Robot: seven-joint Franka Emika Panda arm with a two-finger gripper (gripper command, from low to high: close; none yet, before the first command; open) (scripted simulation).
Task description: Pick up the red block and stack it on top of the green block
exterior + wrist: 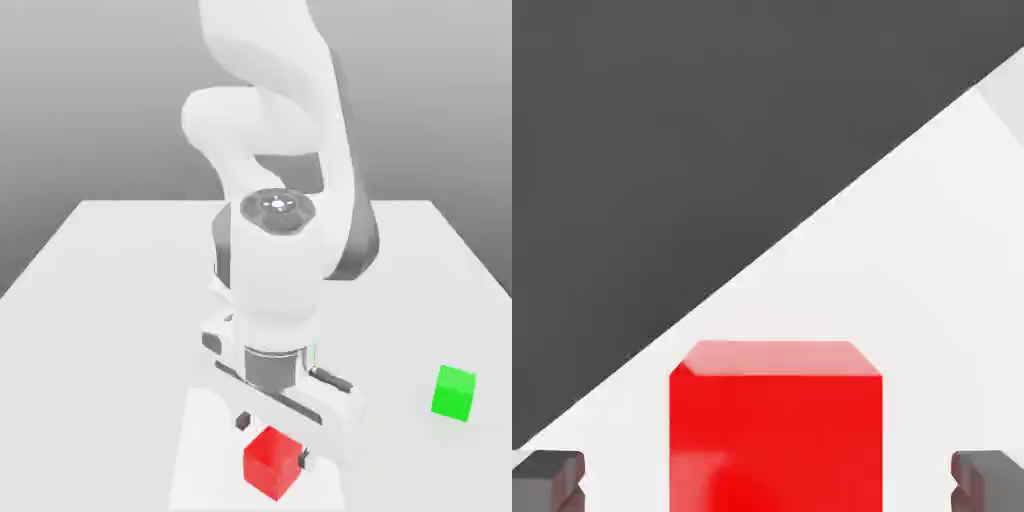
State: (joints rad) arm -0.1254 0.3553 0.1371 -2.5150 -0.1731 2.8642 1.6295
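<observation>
no readable text, no labels, no numbers

You're looking at a glossy, smooth white arm point(275, 270) that looks like plastic, with dark grey, shinier joint parts. The bright red cube point(272, 463) and bright green cube point(454, 393) look smooth and matt, on your smooth, pale table point(100, 350).
</observation>
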